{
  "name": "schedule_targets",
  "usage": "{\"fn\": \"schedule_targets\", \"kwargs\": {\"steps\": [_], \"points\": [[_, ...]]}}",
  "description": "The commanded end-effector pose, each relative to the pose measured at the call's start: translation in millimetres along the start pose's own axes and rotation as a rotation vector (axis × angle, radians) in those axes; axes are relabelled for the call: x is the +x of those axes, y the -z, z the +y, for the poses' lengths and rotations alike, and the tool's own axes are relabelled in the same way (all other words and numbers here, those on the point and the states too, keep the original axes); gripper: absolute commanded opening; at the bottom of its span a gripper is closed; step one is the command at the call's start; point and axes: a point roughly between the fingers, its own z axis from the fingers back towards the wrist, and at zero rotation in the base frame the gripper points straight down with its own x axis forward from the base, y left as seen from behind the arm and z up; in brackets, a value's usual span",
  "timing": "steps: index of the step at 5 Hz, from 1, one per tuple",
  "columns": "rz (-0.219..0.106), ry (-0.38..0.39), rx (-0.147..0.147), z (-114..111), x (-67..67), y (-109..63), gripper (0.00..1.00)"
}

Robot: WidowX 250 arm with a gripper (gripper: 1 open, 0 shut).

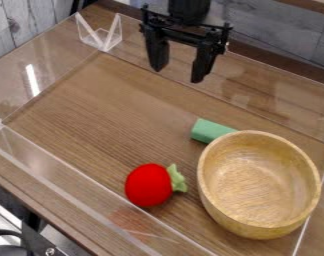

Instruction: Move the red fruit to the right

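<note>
One red fruit (150, 185) lies near the front edge of the table (98, 110), its green tuft pointing at the wooden bowl (258, 182) just beside it on the right. A pale green block (212, 130) touches the bowl's far rim. Bare wood stretches left and behind the fruit, bounded by clear walls (45, 70). The end effector (180, 70) hangs at the back, fingers spread wide, holding nothing.

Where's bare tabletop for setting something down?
The widest free patch runs from the end effector down the left side to the red fruit. It's crowded lower right, around the wooden bowl and green block.
</note>
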Motion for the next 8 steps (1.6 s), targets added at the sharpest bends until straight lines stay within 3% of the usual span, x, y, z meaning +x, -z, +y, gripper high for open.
{"fn": "schedule_targets", "kwargs": {"steps": [1, 3, 5, 8], "points": [[-0.064, 0.033, 0.009, 0, -0.3, -15.9, 1.00], [-0.073, 0.015, 0.028, -12, 3.0, -5.7, 1.00], [-0.082, -0.080, 0.043, -2, 14.9, -15.1, 1.00], [-0.081, 0.060, 0.033, -5, 12.8, -27.0, 1.00]]}}
